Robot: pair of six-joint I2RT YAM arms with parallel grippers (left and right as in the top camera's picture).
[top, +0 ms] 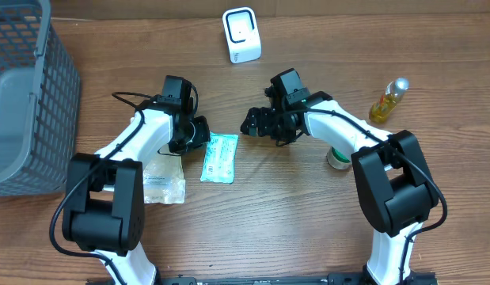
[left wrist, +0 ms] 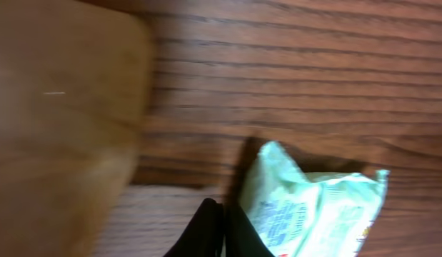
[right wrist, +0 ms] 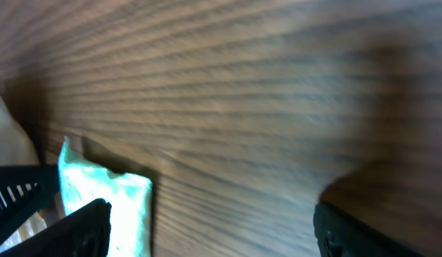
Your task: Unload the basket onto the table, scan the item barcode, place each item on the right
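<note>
A pale green packet lies flat on the wooden table between the two arms. My left gripper is just above its upper left corner. In the left wrist view the black fingers are pressed together with nothing between them, and the packet lies just to their right. My right gripper hovers up and to the right of the packet, jaws spread wide and empty. In the right wrist view the packet sits by the left finger. The white scanner stands at the back centre.
A grey basket fills the far left. A clear plastic bag lies left of the packet. A small bottle of yellow liquid stands at the right, and a tub with a green top stands beside the right arm.
</note>
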